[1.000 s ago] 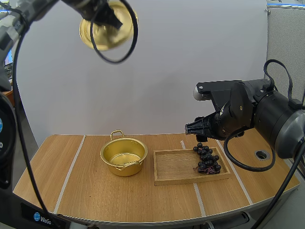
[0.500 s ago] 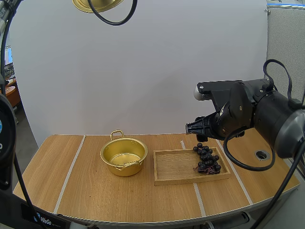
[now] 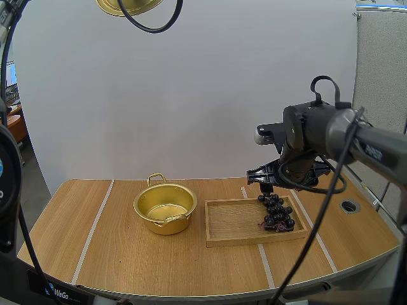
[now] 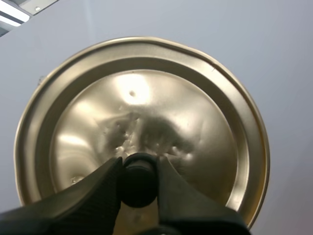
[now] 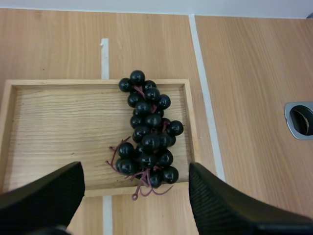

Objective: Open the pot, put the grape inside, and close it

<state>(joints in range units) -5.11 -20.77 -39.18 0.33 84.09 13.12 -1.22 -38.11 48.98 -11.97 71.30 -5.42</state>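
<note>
Tabletop: wooden, carries pot and tray.
Wooden tray: just right of the pot.
Pot: gold, upright, uncovered.
Lid: gold, held high above the tabletop, its knob clamped by the left end effector.
Grape bunch: dark, at the tray's right end, long axis front to back, stems toward the front rim.
Right end effector: fingers apart, hovering over the bunch, flanking its stem end.
</note>
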